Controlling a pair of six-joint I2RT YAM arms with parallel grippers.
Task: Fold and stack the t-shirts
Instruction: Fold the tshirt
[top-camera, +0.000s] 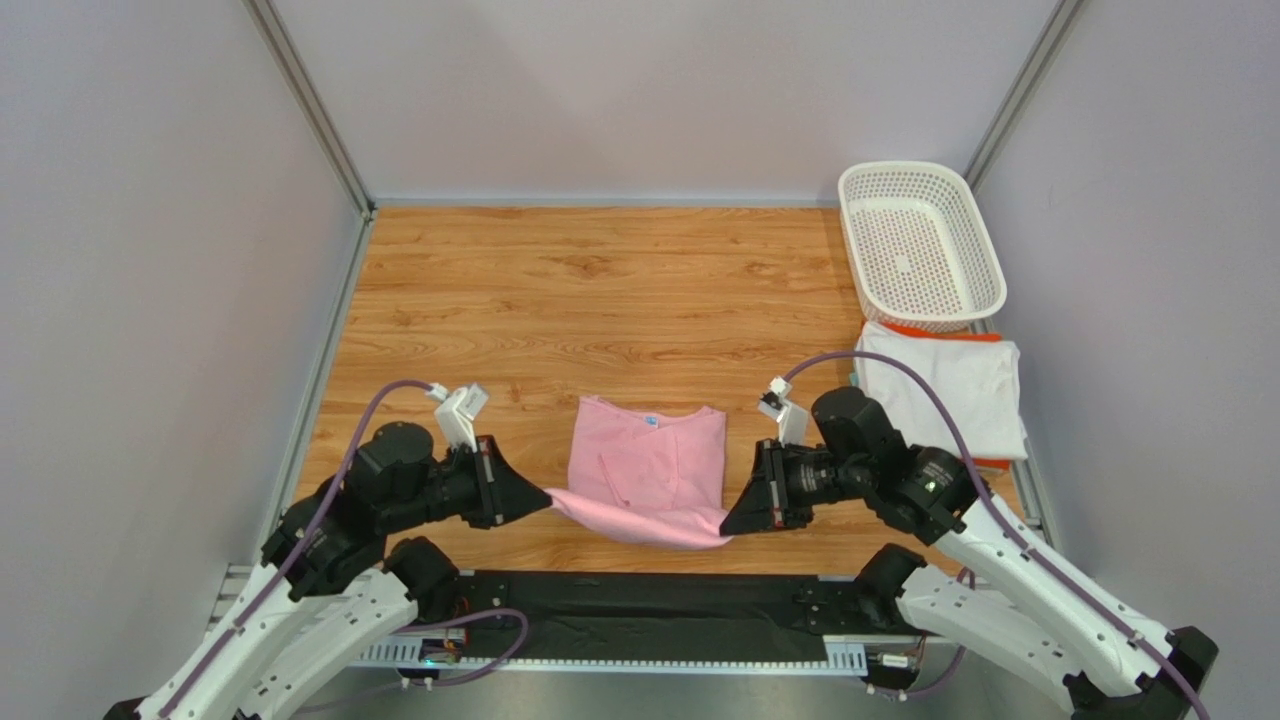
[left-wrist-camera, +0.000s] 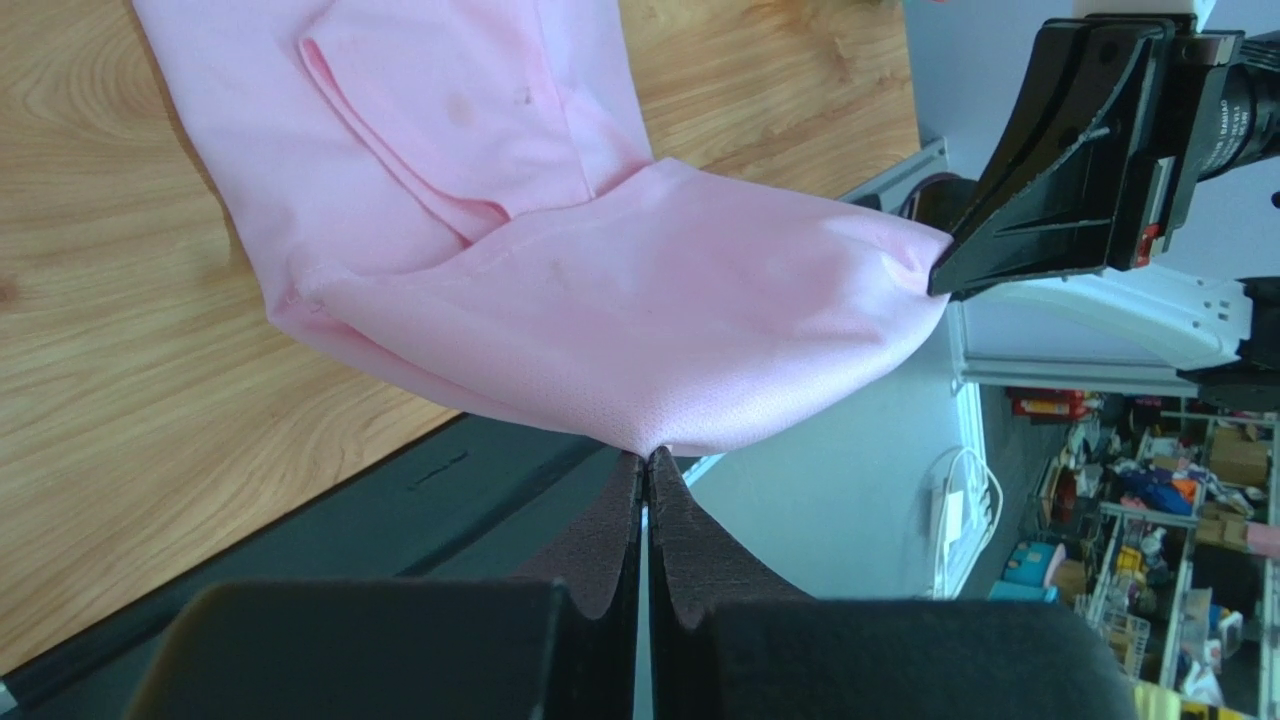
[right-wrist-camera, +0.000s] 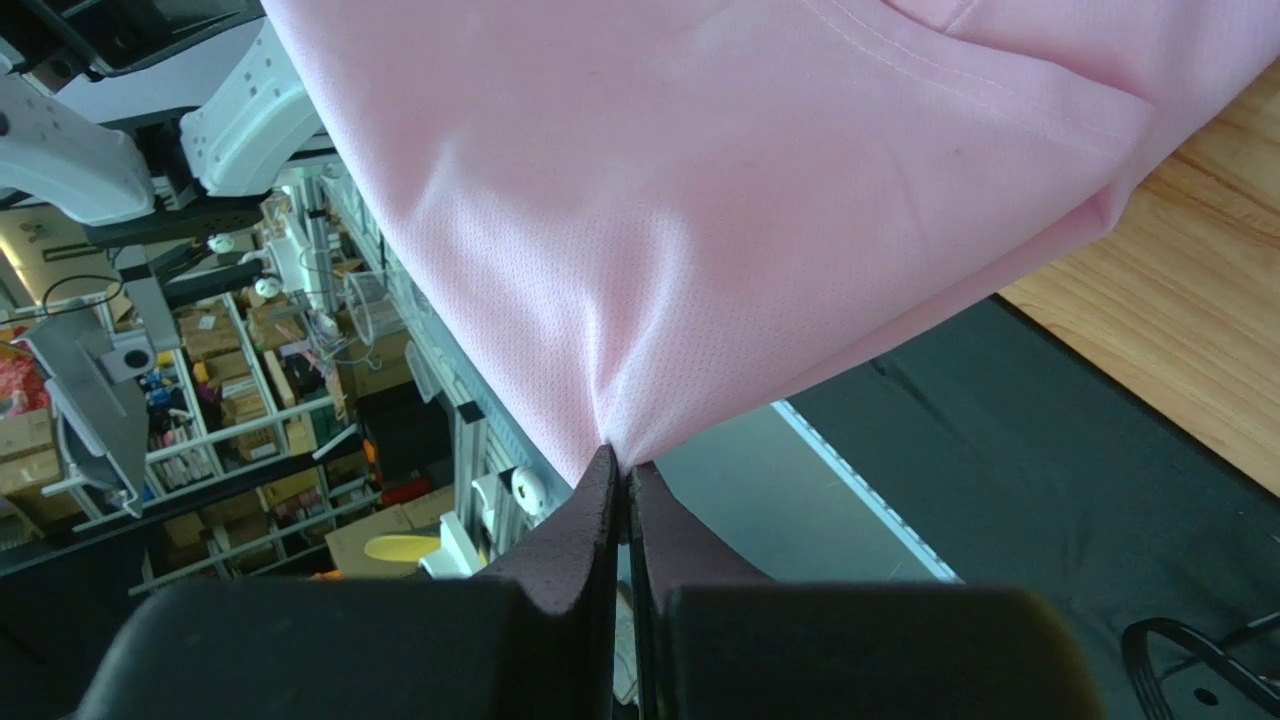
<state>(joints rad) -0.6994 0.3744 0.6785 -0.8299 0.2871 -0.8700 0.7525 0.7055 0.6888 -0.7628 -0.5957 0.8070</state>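
Observation:
The pink t-shirt (top-camera: 649, 468) lies on the wooden table (top-camera: 601, 300) between my two arms, its near edge lifted off the surface. My left gripper (top-camera: 544, 497) is shut on the near left corner of that edge, and in the left wrist view the gripper (left-wrist-camera: 648, 455) pinches the pink t-shirt (left-wrist-camera: 631, 315). My right gripper (top-camera: 727, 525) is shut on the near right corner; in the right wrist view the gripper (right-wrist-camera: 622, 455) holds the pink t-shirt (right-wrist-camera: 721, 195). The white t-shirt with orange trim (top-camera: 947, 387) lies folded at the right.
A white perforated basket (top-camera: 920, 240) stands at the back right, just beyond the white t-shirt. A black mat (top-camera: 631, 600) runs along the near table edge between the arm bases. Grey walls close in the table on three sides.

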